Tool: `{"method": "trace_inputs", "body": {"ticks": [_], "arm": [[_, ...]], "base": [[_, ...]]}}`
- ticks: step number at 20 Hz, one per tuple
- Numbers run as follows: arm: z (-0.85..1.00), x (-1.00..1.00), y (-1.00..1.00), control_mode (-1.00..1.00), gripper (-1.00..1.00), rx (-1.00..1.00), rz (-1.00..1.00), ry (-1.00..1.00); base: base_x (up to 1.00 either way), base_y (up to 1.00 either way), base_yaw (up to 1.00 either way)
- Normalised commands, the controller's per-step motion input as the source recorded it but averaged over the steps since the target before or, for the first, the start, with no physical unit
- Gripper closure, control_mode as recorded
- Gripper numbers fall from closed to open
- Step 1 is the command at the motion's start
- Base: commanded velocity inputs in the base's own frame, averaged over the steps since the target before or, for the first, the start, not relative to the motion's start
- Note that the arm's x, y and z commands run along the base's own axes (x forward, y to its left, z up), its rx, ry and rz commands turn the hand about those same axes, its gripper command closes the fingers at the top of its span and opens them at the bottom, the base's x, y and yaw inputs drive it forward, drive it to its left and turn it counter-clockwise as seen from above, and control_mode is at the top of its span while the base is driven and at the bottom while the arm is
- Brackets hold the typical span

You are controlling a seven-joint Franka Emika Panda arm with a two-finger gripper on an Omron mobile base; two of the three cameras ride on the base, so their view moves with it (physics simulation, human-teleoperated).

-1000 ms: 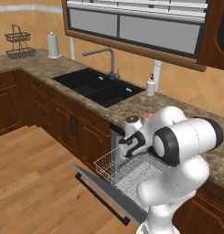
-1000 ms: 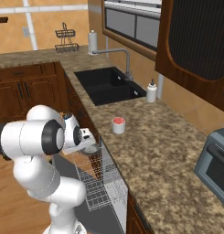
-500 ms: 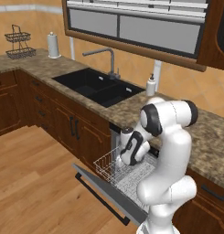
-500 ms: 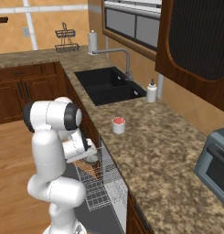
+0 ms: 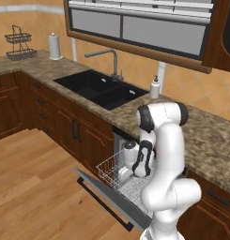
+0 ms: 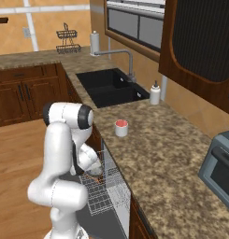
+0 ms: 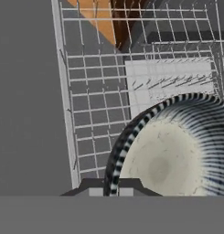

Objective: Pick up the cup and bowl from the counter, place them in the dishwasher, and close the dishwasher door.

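Observation:
The dishwasher door (image 5: 100, 190) lies dropped open, with its black bar handle toward the floor. Above it the white wire rack (image 5: 110, 168) is pulled out. My gripper (image 5: 127, 168) reaches down into the rack, shut on the rim of the grey-blue bowl (image 7: 170, 160). The bowl's pale speckled inside faces the hand camera, just above the rack's wires (image 7: 97, 96). In the right base view the gripper (image 6: 94, 167) and the bowl (image 6: 94, 172) sit low over the rack (image 6: 109, 198). The white cup (image 6: 121, 128) with its red inside stands on the counter (image 6: 153, 154), apart from the arm.
A black double sink (image 5: 100, 89) with a faucet (image 5: 109, 58) lies left of the dishwasher, and a white soap bottle (image 5: 155, 88) stands behind it. A toaster oven (image 6: 221, 165) sits at the counter's right end. Wood floor (image 5: 36, 187) lies in front of the open door.
The arm has straightened up and swung the hand lower, carrying the bowl down into the rack. The cup has stayed in place on the counter.

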Motion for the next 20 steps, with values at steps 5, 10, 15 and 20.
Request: {"method": "trace_inputs", "body": {"ticks": [5, 10, 15, 20], "arm": [[-0.46, 0.17, 0.0, -1.0, 1.0, 0.0, -0.07, 0.0], [-0.24, 0.42, 0.0, -1.0, -1.0, 0.0, -0.08, 0.0], [-0.07, 0.39, -0.05, -1.0, -1.0, 0.0, -0.07, 0.0], [0.23, -0.01, -0.05, -1.0, -1.0, 0.0, -0.03, -0.06]], "base": [[0.0, 0.0, 0.0], [0.0, 0.0, 0.0], [0.0, 0.0, 0.0], [0.0, 0.0, 0.0]]}}
